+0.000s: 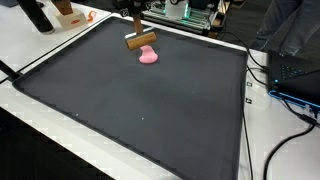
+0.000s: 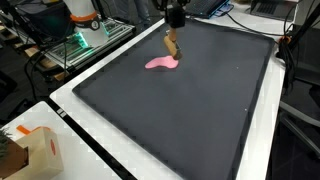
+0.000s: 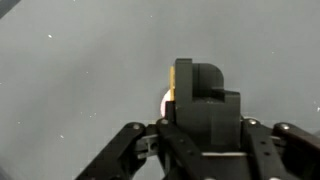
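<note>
Wooden roller: I hold a short brown wooden roller (image 1: pixel 140 41) in my claw (image 1: pixel 136 31). My fingers are closed tight on its top end. It hangs tilted near the top middle of the frame in both exterior views.
Pink blob: a flat, soft-looking pink blob (image 1: pixel 148 56) lies on the big black mat (image 1: pixel 150 120), right under the low end of the roller.
Step now: I think I am moving the roller in the air, well above the blob. The two do not touch.
Next move: I think any push or lift must be slow and straight. My grip must stay firm so the tilted roller does not slip or drag the blob along the mat.
Hard to see: in the wrist view my own dark claw fills the lower middle. Only a thin yellow edge of the roller and a pale spot beside it peek out.
Cut off: a brown cardboard box (image 2: pixel 35 150) is cut by the lower left corner in an exterior view. Dark cables (image 1: pixel 262 75) run off the right edge.
</note>
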Controlling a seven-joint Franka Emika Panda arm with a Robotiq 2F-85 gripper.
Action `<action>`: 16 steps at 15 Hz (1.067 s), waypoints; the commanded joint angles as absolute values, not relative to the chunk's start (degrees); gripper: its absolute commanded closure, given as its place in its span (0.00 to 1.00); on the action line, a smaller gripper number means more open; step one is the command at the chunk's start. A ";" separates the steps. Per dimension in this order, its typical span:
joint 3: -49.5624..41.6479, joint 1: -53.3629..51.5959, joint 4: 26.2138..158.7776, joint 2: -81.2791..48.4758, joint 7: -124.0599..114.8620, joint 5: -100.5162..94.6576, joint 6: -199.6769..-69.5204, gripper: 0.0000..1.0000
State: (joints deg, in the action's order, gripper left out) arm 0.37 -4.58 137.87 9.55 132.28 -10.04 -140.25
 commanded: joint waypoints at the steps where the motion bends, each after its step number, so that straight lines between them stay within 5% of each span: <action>1: -1.55 -4.02 143.52 11.57 137.60 -9.41 -144.75 0.76; 16: -3.14 -4.05 149.69 6.64 151.40 -5.72 -158.74 0.76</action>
State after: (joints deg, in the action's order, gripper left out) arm -3.09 -3.90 149.38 7.82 149.92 -7.15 -155.88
